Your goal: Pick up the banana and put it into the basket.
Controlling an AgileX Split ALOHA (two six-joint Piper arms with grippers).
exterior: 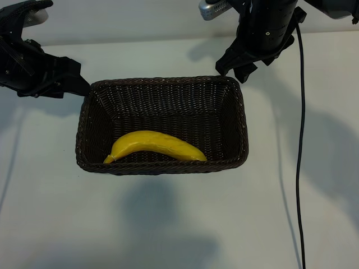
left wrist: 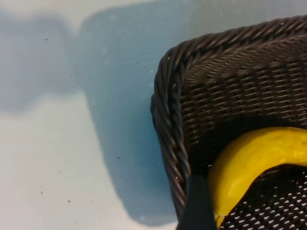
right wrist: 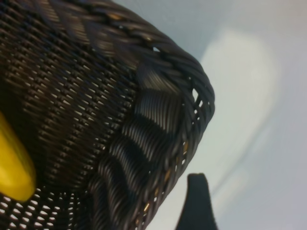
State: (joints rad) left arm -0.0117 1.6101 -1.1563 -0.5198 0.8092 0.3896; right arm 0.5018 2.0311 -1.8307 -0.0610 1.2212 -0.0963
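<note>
Items I am logging apart from the job: a white table (exterior: 50,224), plain and matte, filling the exterior view edge to edge and carrying soft grey shadows across its near part; a thin black cable (exterior: 300,140), hanging from the upper right and running nearly straight down over the table's right side, bending slightly near the lower edge; small dark specks (left wrist: 57,158), lying scattered on the pale surface as I am seeing it in the left wrist view.
</note>
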